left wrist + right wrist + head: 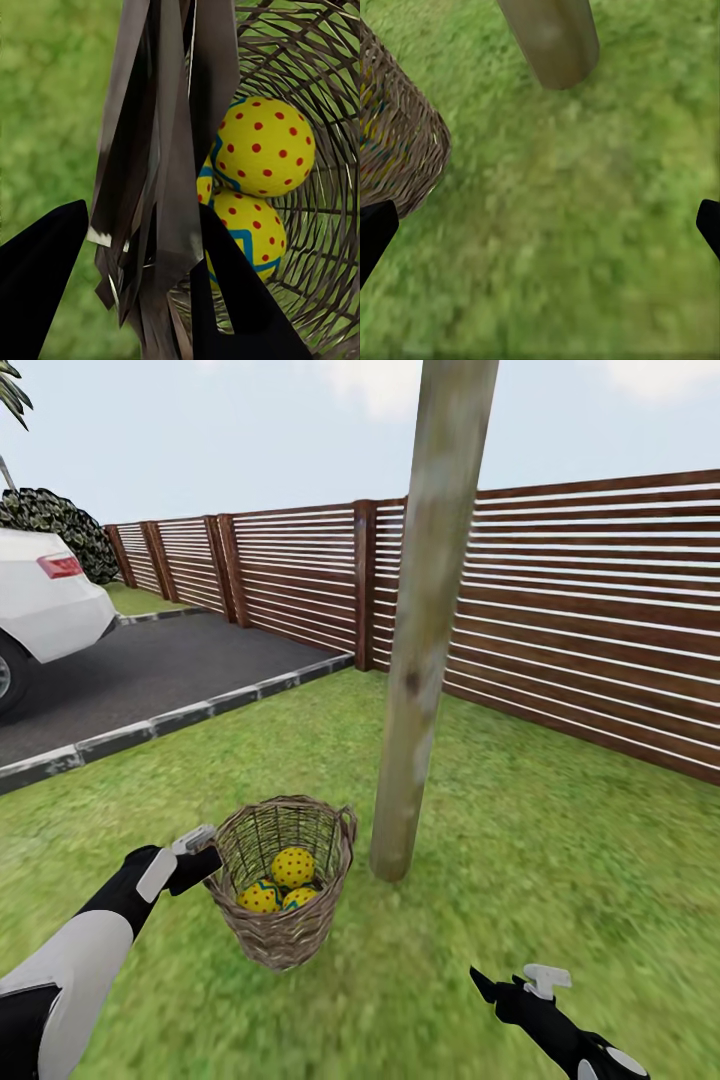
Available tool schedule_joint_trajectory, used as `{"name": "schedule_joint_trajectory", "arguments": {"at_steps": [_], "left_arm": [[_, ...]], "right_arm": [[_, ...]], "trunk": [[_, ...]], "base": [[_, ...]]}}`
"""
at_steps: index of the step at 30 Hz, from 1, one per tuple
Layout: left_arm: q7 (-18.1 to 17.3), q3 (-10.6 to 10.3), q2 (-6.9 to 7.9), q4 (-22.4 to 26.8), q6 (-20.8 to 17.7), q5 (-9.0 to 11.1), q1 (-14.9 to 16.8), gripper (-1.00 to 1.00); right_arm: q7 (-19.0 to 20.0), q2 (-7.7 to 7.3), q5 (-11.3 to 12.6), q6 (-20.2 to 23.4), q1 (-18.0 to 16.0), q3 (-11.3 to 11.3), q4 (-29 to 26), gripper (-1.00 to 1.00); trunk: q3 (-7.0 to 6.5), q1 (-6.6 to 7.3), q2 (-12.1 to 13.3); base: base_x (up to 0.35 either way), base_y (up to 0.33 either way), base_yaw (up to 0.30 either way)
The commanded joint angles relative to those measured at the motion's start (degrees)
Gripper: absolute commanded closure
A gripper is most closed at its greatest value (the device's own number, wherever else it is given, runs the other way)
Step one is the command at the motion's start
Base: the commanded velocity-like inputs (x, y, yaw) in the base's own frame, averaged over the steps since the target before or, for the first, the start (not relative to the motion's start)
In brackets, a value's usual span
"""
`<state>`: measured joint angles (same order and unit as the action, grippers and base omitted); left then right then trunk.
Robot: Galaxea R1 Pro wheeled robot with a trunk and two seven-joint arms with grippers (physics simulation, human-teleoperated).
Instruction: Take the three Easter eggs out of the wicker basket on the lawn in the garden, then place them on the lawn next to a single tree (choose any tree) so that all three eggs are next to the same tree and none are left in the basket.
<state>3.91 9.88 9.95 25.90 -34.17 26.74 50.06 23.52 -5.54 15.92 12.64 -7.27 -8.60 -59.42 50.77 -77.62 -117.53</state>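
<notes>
The wicker basket is held up off the lawn just left of the tree. Three Easter eggs lie inside it: one on top and two lower. My left gripper is closed on the basket's left rim. In the left wrist view the gripper straddles the woven rim, one finger outside and one inside near the eggs. My right gripper hangs open over grass right of the basket; in its wrist view it faces the basket and trunk base.
A wooden slat fence runs behind the tree. To the left lies an asphalt driveway with a stone kerb and a white car. A dark bush stands far left. Open grass stretches right of the trunk.
</notes>
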Motion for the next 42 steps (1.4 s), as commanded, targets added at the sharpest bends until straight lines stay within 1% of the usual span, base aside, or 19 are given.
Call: {"name": "schedule_joint_trajectory", "arguments": {"at_steps": [1, 8, 12, 15, 18, 26, 29, 42], "left_arm": [[0.4, 0.2, -0.02, 0.1, -0.2, 1.1, 0.0, 1.00], [0.4, 0.2, 0.06, 0.1, -0.2, 1.1, 0.0, 1.00], [0.4, 0.9, 0.05, -0.6, -0.2, 1.1, 0.0, 1.00], [0.4, 0.9, 0.06, -0.6, -0.2, 1.1, 0.0, 1.00], [0.4, 0.9, 0.06, -0.7, 0.6, 1.1, 0.0, 1.00], [0.4, 0.9, 0.06, -0.7, 0.8, 1.1, 0.0, 1.00], [0.4, 0.9, 0.72, -0.7, 0.8, 1.1, 0.0, 1.00], [0.4, 0.9, 0.71, -0.7, 0.8, 1.1, 0.0, 1.00]], "right_arm": [[0.2, 0.01, 0.6, 0.5, 0.0, -0.1, -0.1, -1.00], [0.2, 0.01, 0.6, 0.5, 0.0, -0.1, -0.1, -1.00], [0.2, 0.01, 0.6, 0.5, 0.0, -0.1, -0.1, -1.00], [0.2, 0.04, 0.6, 0.5, 0.0, -0.1, -0.1, -1.00], [0.2, 0.05, 0.6, 0.5, 0.0, -0.1, -0.1, -1.00], [0.2, 0.01, 0.6, 0.5, 0.0, -0.1, -0.1, -1.00], [0.2, 0.01, 0.6, 0.5, 0.0, -0.1, -0.1, -1.00], [0.2, 0.04, 0.6, 0.5, 0.0, -0.1, -0.1, -1.00]], "trunk": [[0.23, -0.22, -0.4], [1.49, -1.75, -3.2], [2.21, -2.63, -4.9], [2.75, -3.29, -6.1], [3.28, -3.95, -7.3], [4.72, -5.71, -10.5], [5.26, -6.36, -11.7], [7.59, -9.22, -16.9]], "base": [[0.000, 0.000, 0.000], [0.000, 0.000, 0.000], [0.000, 0.000, 0.000], [0.000, 0.000, 0.000], [0.000, 0.000, 0.000], [0.000, 0.000, 0.000], [0.000, 0.000, 0.000], [0.000, 0.000, 0.000]]}}
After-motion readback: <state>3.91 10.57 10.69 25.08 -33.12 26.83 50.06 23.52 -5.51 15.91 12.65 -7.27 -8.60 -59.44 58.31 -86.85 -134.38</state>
